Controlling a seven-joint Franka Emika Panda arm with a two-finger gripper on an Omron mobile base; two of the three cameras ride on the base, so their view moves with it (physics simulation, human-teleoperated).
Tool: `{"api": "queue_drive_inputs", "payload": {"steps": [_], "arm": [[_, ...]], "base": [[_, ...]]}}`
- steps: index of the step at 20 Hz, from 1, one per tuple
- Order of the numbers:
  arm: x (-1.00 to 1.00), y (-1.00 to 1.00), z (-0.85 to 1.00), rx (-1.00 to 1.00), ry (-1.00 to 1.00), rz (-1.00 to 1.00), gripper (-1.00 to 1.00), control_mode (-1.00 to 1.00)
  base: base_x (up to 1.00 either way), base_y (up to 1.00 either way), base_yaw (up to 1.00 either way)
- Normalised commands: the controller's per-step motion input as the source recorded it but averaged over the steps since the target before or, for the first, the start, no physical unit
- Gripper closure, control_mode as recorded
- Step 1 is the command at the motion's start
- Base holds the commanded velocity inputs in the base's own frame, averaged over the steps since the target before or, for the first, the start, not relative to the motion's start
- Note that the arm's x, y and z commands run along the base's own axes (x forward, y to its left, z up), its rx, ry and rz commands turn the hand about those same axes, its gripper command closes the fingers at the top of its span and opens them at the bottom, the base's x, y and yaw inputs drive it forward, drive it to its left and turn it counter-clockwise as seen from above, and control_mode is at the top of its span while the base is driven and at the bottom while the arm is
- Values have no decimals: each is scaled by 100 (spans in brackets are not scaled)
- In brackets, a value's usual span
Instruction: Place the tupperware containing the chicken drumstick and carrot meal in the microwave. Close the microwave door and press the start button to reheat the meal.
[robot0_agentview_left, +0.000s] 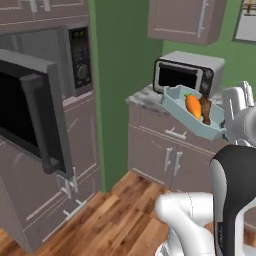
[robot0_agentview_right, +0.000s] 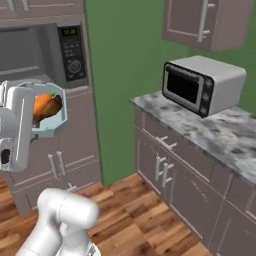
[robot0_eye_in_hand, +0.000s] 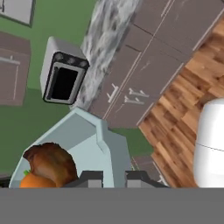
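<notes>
My tool pinches rim of tupperware, held tilted in air with carrot and chicken drumstick inside. Microwave left, microwave door swung open toward me. Toaster oven on counter behind.

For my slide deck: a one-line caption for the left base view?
Pincer carries the tupperware with carrot and drumstick in mid-air; microwave door stands open.

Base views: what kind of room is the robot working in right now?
A home kitchen, rendered. A built-in microwave sits in a cabinet wall with its door swung open, a toaster oven stands on a marble counter, and cabinets hang on green walls above a wood floor.
</notes>
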Motion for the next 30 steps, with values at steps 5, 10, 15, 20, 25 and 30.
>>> {"api": "queue_drive_inputs", "payload": {"steps": [5, 10, 15, 20, 25, 30], "arm": [[0, 0, 0, 0, 0, 0, 100, 100], [0, 0, 0, 0, 0, 0, 100, 100], [0, 0, 0, 0, 0, 0, 100, 100], [0, 0, 0, 0, 0, 0, 100, 100], [0, 0, 0, 0, 0, 0, 100, 100], [0, 0, 0, 0, 0, 0, 100, 100]], "base": [[53, -50, 52], [46, -44, 54], [50, -35, 55], [54, -29, 52], [55, -27, 45], [49, -35, 35]]}}
